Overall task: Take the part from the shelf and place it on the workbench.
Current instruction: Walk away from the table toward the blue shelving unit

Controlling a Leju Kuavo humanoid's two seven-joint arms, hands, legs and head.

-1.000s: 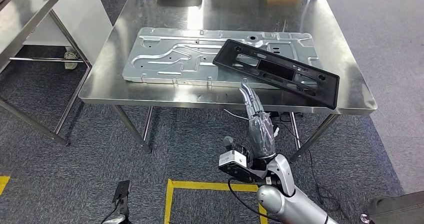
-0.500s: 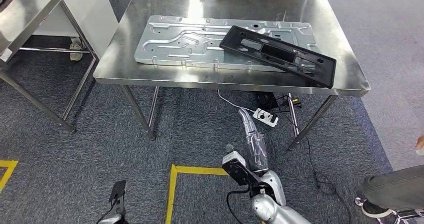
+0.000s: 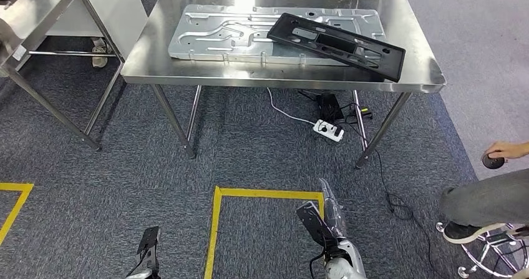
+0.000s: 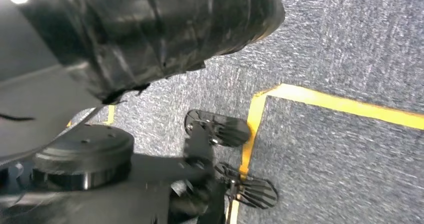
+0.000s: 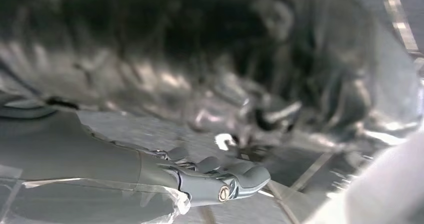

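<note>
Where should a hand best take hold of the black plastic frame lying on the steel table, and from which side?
Grip the black frame at its near right corner, coming from the table's front edge. That corner lies close to the edge, and the frame rests tilted over the grey metal panel.

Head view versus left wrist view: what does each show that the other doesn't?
Head view alone: the workbench carrying the metal panel with the black part lying across it, a power strip, the right hand, and a seated person. Left wrist view alone: dark robot body parts close up. Both: grey carpet and yellow tape.
</note>
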